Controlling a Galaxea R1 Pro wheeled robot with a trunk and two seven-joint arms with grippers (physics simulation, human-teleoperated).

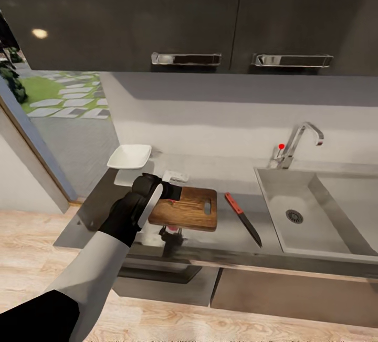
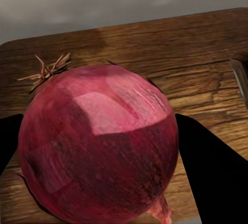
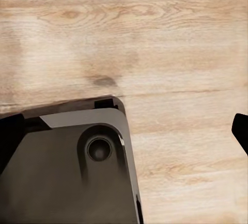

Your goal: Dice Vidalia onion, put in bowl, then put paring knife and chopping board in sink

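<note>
Left gripper (image 2: 98, 146) – onion (image 2: 98, 141) – board (image 2: 155, 43)

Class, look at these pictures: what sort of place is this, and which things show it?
Most likely a kitchen: a sink with a tap, a chopping board on the countertop, and wall cabinets.

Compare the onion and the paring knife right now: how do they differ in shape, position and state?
The Vidalia onion is round and pinkish-red all over; the paring knife is slim, with a red handle and dark blade. The onion sits between the left gripper's fingers over the chopping board; the knife lies free on the countertop, between board and sink.
</note>
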